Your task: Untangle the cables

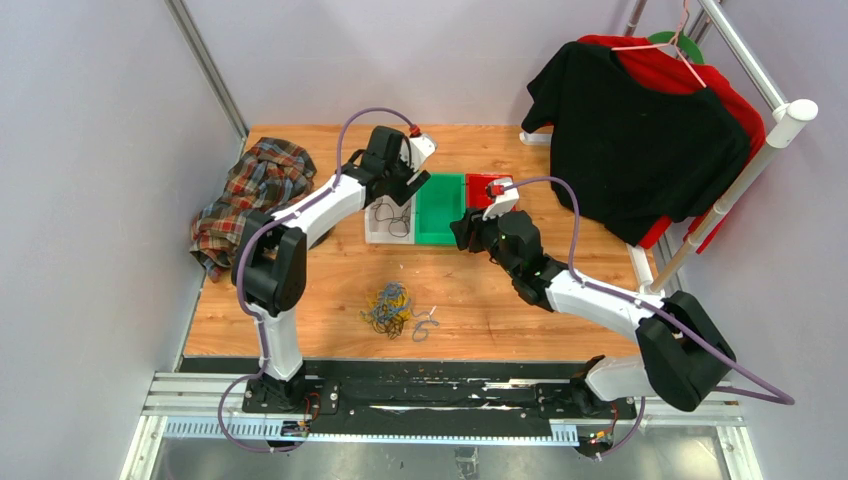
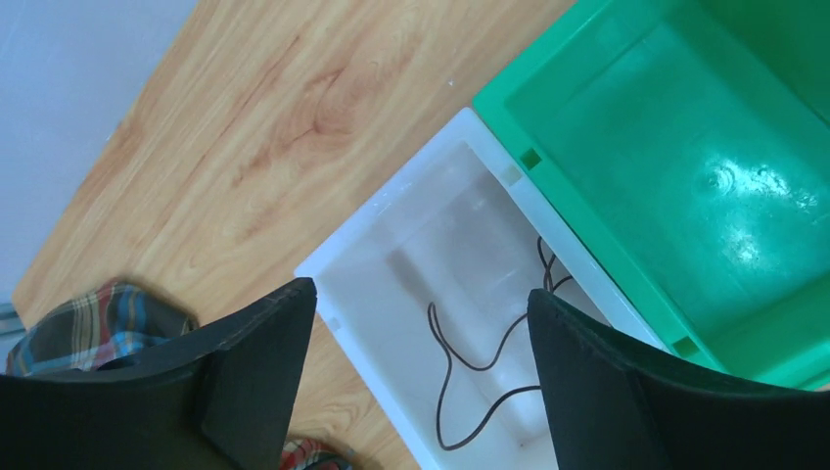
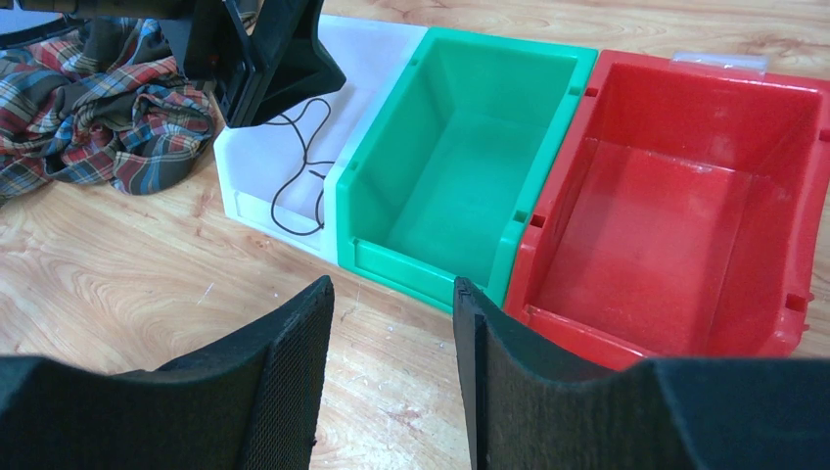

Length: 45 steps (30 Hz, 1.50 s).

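Drop-off looks complete: a dark cable (image 2: 486, 369) lies in the white bin (image 2: 391, 196), under the left gripper (image 2: 419, 294), whose jaws are spread and empty. The right gripper (image 3: 391, 289), jaws apart and holding nothing, hovers near the green bin (image 3: 470, 147). Next, probably lift clear of the bin rim and cross open desk (image 1: 330, 280) to the near tangle of cables (image 1: 388, 308), avoiding the plaid shirt (image 1: 255, 190) at left.

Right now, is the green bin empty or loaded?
Empty: the green bin's floor is bare in both wrist views. Dark cable lies in the white bin beside it.
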Each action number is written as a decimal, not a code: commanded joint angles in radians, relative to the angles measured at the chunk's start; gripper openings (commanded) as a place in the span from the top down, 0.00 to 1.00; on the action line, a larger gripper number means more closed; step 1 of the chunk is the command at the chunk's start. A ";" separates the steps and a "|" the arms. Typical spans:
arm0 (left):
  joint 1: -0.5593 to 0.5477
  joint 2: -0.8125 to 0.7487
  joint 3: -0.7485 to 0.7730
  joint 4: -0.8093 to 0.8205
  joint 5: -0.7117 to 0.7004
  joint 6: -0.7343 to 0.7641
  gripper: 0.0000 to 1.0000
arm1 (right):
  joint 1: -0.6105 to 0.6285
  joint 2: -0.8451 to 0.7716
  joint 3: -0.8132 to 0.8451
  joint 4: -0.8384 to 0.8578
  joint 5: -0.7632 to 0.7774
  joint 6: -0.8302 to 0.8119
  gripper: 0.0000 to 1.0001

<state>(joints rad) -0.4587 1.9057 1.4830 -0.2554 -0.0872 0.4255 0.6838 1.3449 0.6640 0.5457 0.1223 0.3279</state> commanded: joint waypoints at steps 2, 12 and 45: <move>0.000 -0.048 0.065 -0.127 0.008 0.031 0.10 | -0.014 -0.041 0.054 -0.055 -0.012 -0.018 0.51; 0.010 -0.318 -0.053 -0.555 0.409 0.086 0.10 | -0.013 -0.062 0.035 -0.068 -0.035 -0.025 0.51; -0.037 -0.582 -0.378 -0.571 0.646 0.111 0.99 | 0.018 -0.064 0.006 -0.025 -0.142 0.019 0.58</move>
<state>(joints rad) -0.4915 1.4322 1.0225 -0.7311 0.5385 0.5171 0.6846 1.2881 0.6624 0.4961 0.0208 0.3370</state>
